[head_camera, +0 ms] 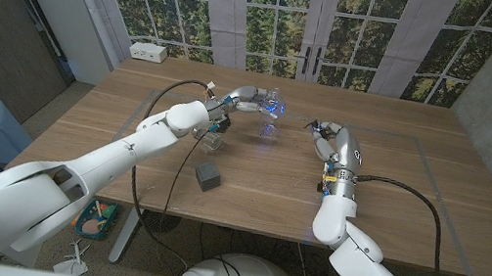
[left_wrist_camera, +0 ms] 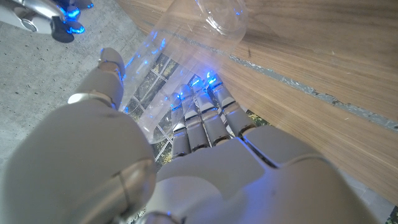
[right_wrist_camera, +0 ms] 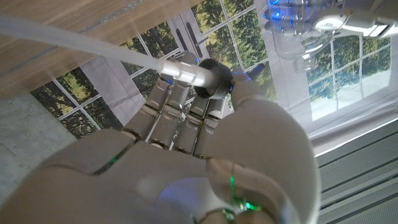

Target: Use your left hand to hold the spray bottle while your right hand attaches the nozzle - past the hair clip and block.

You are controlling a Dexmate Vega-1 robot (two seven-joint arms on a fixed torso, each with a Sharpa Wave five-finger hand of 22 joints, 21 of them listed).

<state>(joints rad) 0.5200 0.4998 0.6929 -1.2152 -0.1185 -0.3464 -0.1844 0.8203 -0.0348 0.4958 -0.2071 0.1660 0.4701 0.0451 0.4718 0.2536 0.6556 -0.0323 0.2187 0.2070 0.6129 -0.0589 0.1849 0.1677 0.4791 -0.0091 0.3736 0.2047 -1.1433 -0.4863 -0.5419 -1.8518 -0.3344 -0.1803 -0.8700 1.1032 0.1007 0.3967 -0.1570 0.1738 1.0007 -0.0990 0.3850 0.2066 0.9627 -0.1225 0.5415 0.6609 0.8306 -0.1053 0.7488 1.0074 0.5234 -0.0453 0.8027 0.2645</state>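
Right hand (right_wrist_camera: pixel 205 155): fingers closed around the nozzle (right_wrist_camera: pixel 208 78), its dark collar pinched at the fingertips and its pale dip tube (right_wrist_camera: pixel 74 40) running out beyond them in a straight line. In the head view this hand (head_camera: pixel 330 141) sits above the middle of the table (head_camera: pixel 394 201), forearm rising steeply from the near edge.

Left hand (left_wrist_camera: pixel 205 155): fingers wrapped around the clear spray bottle (left_wrist_camera: pixel 180 68), thumb on one side, the remaining fingers on the other. The bottle's open mouth (left_wrist_camera: pixel 221 18) points up above the hand. In the head view the left hand (head_camera: pixel 250 99) holds the bottle (head_camera: pixel 271 105) off the table, long axis roughly upright, mouth upwards.

Governing relation: nozzle and bottle mouth are near but apart, with a clear gap between the 2 hands. Judged from the head view, the bottle lies to the robot's left of the right fingers and slightly farther from the robot. In my judgement the tube tip must be aligned with the mouth before the collar can seat; tube direction relative to the mouth cannot be confirmed here.

Behind the left forearm: the hair clip (head_camera: pixel 213 139), and the grey block (head_camera: pixel 208 178) nearer the robot. Both are clear of the closing path.
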